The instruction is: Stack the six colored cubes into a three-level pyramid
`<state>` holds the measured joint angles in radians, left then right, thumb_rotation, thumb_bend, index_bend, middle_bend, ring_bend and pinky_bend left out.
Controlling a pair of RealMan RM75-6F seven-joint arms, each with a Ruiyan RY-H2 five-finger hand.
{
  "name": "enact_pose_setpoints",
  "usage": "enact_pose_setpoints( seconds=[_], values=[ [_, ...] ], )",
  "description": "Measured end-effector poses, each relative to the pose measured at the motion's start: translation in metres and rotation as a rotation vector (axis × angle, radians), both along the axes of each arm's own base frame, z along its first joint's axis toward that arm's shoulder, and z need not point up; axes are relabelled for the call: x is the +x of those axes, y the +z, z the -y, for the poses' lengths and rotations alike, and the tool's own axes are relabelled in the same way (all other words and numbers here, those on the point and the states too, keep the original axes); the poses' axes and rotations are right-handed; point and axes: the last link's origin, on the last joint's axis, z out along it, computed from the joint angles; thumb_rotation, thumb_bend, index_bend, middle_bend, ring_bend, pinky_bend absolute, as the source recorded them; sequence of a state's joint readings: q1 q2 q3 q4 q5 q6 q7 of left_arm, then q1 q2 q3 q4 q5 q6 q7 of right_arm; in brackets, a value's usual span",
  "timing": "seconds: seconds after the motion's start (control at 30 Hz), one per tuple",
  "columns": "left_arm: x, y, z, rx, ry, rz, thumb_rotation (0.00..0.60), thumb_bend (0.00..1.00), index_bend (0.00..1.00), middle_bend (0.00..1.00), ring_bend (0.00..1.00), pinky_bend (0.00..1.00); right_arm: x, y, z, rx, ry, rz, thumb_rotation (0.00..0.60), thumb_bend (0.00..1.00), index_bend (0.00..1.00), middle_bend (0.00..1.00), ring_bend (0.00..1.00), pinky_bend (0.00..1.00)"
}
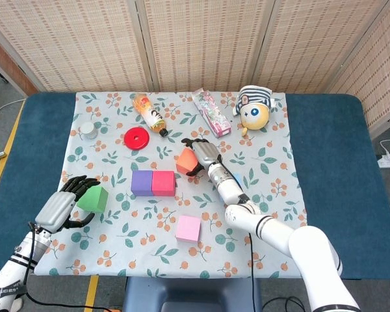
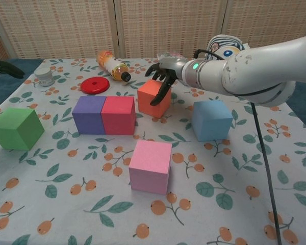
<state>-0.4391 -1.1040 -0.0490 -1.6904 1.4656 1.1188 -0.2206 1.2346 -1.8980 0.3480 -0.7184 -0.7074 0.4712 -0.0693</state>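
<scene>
No lettering legible anywhere; label on the bottle (image 2: 111, 64) too blurred to read, likewise the print on the pink packet (image 1: 211, 112). Right hand (image 2: 162, 73) draped over the orange cube (image 2: 154, 98), fingers (image 2: 157, 95) behind its far side, thumb in front of its near face; touching for sure, but couldn't tell whether truly gripped; cube sat on the cloth just right of the red cube (image 2: 118, 115). Red pressed flush against the purple cube (image 2: 89, 114) in a row; blue cube (image 2: 210, 120) apart to the right, under the right forearm; pink cube (image 2: 151, 166) alone nearer the front edge. Left hand (image 1: 70, 200) cupped wide beside the green cube (image 1: 93, 198), fingertips around its left side, cube down on the cloth. Red disc (image 1: 136, 138), small jar (image 1: 88, 130) and striped-hat plush toy (image 1: 254, 109) parked along the back.
</scene>
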Motion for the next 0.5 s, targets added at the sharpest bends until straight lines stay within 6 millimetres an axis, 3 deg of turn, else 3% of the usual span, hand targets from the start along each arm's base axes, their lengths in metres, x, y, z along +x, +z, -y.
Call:
enact_pose_setpoints(
  seconds=[0.33, 0.5],
  values=[
    [0.0015, -0.0003, 0.0004, 0.001, -0.008, 0.005, 0.6, 0.35, 0.16, 0.12, 0.01, 0.07, -0.0084, 0.0067, 0.0039, -0.02, -0.01, -0.019, 0.6, 0.0, 0.19, 0.21, 0.12, 0.11],
    [0.0004, 0.0001, 0.0011, 0.001, -0.005, 0.005, 0.6, 0.35, 0.16, 0.12, 0.01, 0.07, -0.0102, 0.0073, 0.0035, -0.019, -0.009, -0.026, 0.6, 0.01, 0.28, 0.24, 0.14, 0.12]
  ],
)
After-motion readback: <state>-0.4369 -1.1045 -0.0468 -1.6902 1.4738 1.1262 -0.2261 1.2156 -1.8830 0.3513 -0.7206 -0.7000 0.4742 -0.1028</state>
